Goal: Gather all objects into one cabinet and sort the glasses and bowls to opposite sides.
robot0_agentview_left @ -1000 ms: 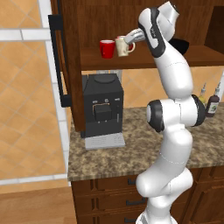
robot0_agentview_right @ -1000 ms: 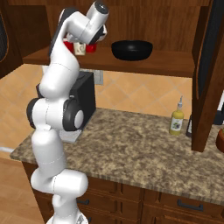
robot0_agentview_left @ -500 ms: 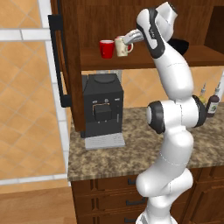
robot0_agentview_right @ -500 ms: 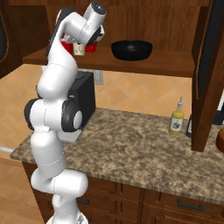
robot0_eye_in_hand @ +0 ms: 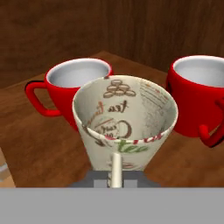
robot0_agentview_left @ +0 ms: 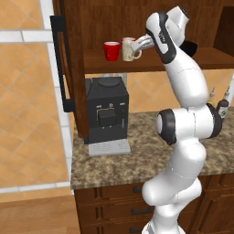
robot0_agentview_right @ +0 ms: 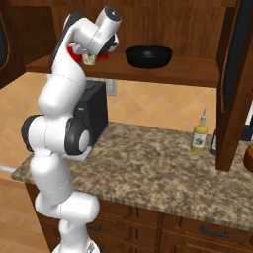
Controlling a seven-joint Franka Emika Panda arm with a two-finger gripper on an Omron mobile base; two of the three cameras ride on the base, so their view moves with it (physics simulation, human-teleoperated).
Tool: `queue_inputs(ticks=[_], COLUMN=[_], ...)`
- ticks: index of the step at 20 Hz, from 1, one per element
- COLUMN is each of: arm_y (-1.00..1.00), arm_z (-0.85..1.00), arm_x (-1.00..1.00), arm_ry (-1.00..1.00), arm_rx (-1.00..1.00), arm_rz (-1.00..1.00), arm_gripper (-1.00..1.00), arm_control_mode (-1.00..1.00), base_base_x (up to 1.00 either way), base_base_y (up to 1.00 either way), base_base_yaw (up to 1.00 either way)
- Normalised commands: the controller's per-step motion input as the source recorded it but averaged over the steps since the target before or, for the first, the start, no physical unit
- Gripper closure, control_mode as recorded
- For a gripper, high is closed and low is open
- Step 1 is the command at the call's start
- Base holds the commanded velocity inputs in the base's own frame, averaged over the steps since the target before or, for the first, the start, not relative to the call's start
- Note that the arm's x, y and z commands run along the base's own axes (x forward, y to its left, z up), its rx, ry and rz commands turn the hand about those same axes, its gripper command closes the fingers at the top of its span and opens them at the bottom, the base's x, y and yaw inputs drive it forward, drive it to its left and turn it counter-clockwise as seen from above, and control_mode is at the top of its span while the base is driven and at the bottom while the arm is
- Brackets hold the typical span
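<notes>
My gripper [robot0_agentview_left: 140, 45] is up at the cabinet shelf [robot0_agentview_left: 105, 66], shut on the handle of a cream-white mug [robot0_agentview_left: 128, 49] with printed writing. This mug [robot0_eye_in_hand: 127, 118] stands upright just in front of two red mugs [robot0_eye_in_hand: 74, 83] [robot0_eye_in_hand: 199, 96] with white insides, at the shelf's left part. One red mug [robot0_agentview_left: 111, 50] sits just left of the cream one. The black bowl [robot0_agentview_right: 148, 55] rests further right on the same shelf, apart from the mugs. In the right base view the gripper [robot0_agentview_right: 92, 57] and cream mug [robot0_agentview_right: 89, 60] are partly covered by the arm.
The cabinet door [robot0_agentview_left: 68, 68] with its black bar handle [robot0_agentview_left: 61, 64] stands open on the left; the right door [robot0_agentview_right: 236, 79] is open too. Below are a black coffee machine [robot0_agentview_left: 107, 114], a yellow bottle [robot0_agentview_right: 199, 139] and a dark bottle [robot0_agentview_left: 223, 107] on the granite counter [robot0_agentview_right: 158, 168].
The hand with the cream-white mug has moved slightly. Nothing else has moved.
</notes>
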Motion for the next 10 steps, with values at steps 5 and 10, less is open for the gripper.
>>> queue_inputs(ticks=[5, 10], arm_y=[0.09, 0.00], arm_z=[-0.17, -0.10], arm_x=[-0.17, 0.06], arm_ry=[0.00, 0.00], arm_rx=[0.00, 0.00], arm_rz=[0.00, 0.00], arm_gripper=[1.00, 1.00], arm_control_mode=[-1.00, -1.00], base_base_x=[0.00, 0.00], base_base_y=[0.00, 0.00], base_base_yaw=[0.00, 0.00])
